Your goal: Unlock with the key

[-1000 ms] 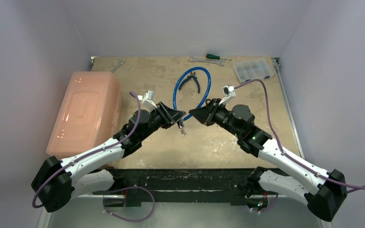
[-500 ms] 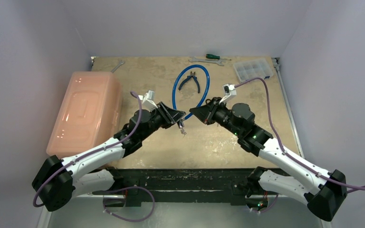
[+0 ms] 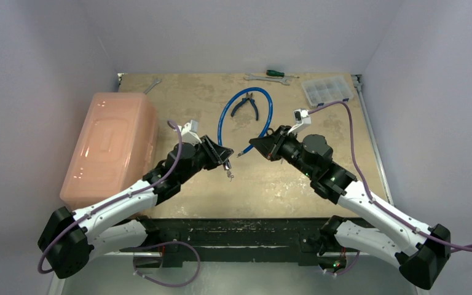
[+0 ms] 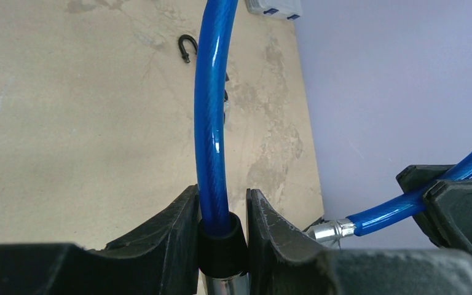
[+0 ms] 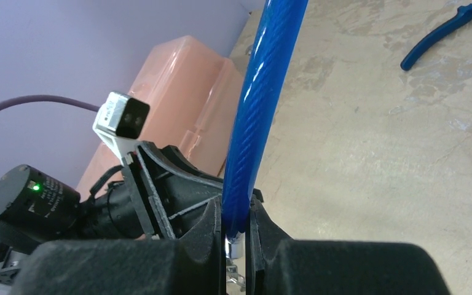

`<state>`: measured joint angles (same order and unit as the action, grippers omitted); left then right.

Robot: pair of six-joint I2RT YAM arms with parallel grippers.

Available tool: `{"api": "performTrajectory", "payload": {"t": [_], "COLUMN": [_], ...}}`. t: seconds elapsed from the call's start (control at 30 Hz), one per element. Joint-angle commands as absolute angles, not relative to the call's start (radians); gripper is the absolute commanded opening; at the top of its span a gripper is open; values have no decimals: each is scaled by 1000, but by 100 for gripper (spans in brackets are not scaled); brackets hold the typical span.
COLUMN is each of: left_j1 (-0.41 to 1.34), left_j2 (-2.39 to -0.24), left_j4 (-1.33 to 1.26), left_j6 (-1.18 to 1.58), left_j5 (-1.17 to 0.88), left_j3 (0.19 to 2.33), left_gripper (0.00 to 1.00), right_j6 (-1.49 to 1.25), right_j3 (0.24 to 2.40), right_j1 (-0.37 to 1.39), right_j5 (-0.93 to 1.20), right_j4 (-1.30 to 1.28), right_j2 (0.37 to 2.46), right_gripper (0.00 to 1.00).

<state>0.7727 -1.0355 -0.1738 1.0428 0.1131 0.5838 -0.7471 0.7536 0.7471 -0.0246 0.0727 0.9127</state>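
Note:
A blue cable lock (image 3: 246,92) loops over the table. My left gripper (image 3: 224,155) is shut on its lock-body end, the black collar (image 4: 221,243) pinched between the fingers (image 4: 172,227). A key on a small ring (image 3: 228,173) hangs from that end. My right gripper (image 3: 255,146) is shut on the cable's other end (image 5: 264,92), just above its silver pin (image 5: 235,244). The pin (image 3: 241,153) shows bare in the gap between the two grippers, outside the lock body; it also shows in the left wrist view (image 4: 329,229).
Blue-handled pliers (image 3: 246,108) lie inside the cable loop. A large pink plastic box (image 3: 109,144) fills the left side. A clear compartment box (image 3: 327,90), a wrench (image 3: 263,78) and a green screwdriver (image 3: 276,73) lie along the far edge.
The two cable ends have come apart: my left gripper moved left and slightly down with the lock body, my right gripper moved right, and the silver pin now shows between them.

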Motion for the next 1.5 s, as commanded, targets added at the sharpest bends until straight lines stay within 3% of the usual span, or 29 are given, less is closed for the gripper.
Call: {"api": "performTrajectory", "payload": {"t": [0.0,0.27,0.6,1.1,1.23,1.47], "left_j1": [772,772,756,592,557,529], "left_j2": [-996,-1097,-1308,-1509,-1604,-1701], "left_j4": [-115,230,330,309,307,287], "left_j6": [986,988,1021,911,869,823], "left_j5": [190,426,527,531,505,485], "left_j3": [655,758,828,901,937,951], "left_gripper": [0,0,0,0,0,0], "right_j6": [-723,-807,-845,-794,-778,-757], "right_j3": [798,666,699,899,928,957], "right_j1": [747,747,743,608,596,575], "right_j5": [-64,-2,119,338,355,384], "right_j4": [74,128,228,224,216,188], "right_j2": [913,1026,1327,1687,1740,1806], "right_gripper": [0,0,0,0,9,13]}}
